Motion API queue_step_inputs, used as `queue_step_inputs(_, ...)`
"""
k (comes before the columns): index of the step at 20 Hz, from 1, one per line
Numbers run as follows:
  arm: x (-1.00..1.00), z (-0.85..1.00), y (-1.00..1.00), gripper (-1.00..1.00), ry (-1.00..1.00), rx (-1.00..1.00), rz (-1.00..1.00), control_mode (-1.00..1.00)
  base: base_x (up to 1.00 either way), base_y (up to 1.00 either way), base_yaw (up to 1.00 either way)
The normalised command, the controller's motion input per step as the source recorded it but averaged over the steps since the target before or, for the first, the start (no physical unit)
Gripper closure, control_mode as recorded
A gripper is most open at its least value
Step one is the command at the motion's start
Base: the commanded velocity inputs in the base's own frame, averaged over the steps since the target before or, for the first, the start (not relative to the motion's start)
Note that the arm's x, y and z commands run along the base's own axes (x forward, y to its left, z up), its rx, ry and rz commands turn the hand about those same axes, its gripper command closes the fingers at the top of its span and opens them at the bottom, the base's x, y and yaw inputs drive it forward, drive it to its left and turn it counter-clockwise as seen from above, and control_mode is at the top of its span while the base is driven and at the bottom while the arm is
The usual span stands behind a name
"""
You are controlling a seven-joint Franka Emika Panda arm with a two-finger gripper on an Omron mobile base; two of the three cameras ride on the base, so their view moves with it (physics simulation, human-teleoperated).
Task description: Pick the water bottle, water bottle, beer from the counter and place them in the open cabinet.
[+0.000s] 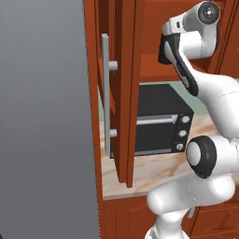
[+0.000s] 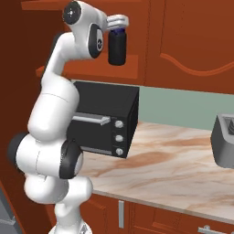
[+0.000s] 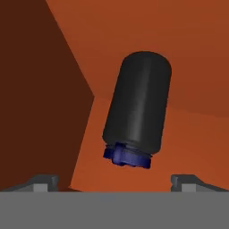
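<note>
Just beyond end effector (image 3: 114, 181), water bottle (image 3: 137, 107)

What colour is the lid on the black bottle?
Dark blue; the water bottle's lid shows best in the hand view.

A black oven (image 2: 103, 119) with three round knobs (image 2: 119, 137) sits below the end effector. A grey toaster (image 2: 224, 140) stands far off to its right, lower down.

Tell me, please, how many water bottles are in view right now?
1: a water bottle standing on the open cabinet's shelf, below the end effector. Others may be hidden.
</note>
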Motion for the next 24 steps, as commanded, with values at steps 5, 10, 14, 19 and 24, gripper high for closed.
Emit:
queue_step_inputs(5,-0.96,0.00,0.00,-1.00,-0.01,0.00,0.00,-1.00,0.00,0.00,0.00)
queue_step_inputs(10,-1.00,0.00,0.00,-1.00,-0.05,0.00,0.00,-1.00,0.00,0.00,0.00)
queue_step_inputs(14,-1.00,0.00,0.00,-1.00,-0.02,0.00,0.00,-1.00,0.00,0.00,0.00)
queue_step_inputs(19,-1.00,0.00,0.00,-1.00,0.00,0.00,0.00,-1.00,0.00,0.00,0.00)
queue_step_inputs(24,-1.00,-0.02,0.00,-1.00,0.00,0.00,0.00,-1.00,0.00,0.00,0.00)
